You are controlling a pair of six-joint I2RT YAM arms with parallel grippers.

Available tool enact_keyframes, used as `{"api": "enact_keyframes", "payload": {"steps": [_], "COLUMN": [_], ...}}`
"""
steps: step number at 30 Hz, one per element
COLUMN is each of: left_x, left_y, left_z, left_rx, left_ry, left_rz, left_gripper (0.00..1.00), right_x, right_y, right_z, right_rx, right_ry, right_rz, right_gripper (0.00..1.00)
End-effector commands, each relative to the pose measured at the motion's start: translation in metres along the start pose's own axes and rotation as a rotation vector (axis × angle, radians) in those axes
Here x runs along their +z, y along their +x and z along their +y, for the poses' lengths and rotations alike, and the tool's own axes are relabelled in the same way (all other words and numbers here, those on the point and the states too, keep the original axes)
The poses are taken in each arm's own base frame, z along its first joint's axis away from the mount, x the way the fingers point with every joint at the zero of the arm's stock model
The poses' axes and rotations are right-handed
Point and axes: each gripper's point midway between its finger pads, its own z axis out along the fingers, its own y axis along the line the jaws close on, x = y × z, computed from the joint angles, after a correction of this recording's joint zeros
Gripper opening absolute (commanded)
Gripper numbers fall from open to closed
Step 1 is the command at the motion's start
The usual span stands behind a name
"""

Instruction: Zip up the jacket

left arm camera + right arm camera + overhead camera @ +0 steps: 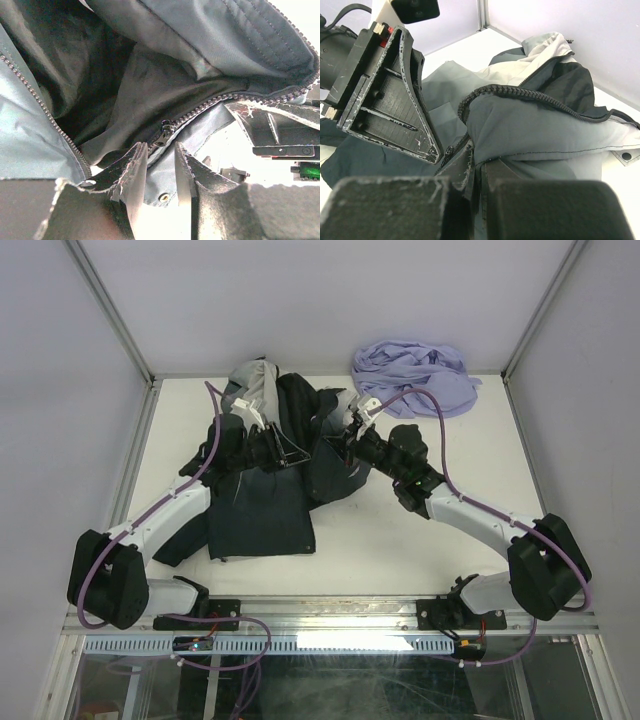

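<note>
Your crumpled black-to-grey fabric jacket (265, 510), dark toothed zipper (200, 111) undone, lies on the white table (400, 540), left of centre. Left pincer (160, 146) slightly parted just below the slider (166, 131), gripping nothing. Right pincer (479, 162) pinched tight on the jacket's zipper edge.

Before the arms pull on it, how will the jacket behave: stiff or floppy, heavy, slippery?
Probably floppy: the jacket lies in soft folds, so it should sag when lifted. Likely light for its size; the cloth looks thin. The shiny lining may slip, and the zipper line curves, so it should bend easily.
</note>
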Motion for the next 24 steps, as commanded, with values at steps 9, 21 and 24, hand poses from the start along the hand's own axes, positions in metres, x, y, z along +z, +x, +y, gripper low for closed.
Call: {"api": "enact_keyframes", "payload": {"steps": [9,21,24], "left_x": [0.009,0.012,0.009], "left_y": [-0.017,-0.011,-0.006], "left_z": [-0.018,-0.008,0.0], "left_rx": [0.16,0.336,0.38], "left_ry": [0.028,-0.042,-0.084], "left_rz": [-0.041,-0.027,-0.017], "left_gripper": [0.34,0.24,0.22], "right_x": [0.004,0.003,0.003], "right_y": [-0.03,-0.034,-0.036], "right_z": [0.009,0.008,0.008], "right_rx": [-0.014,-0.012,-0.014], "right_ry": [-0.036,-0.03,-0.027], "right_rz": [-0.092,-0.1,-0.103], "right_gripper": [0.0,0.0,0.0]}}
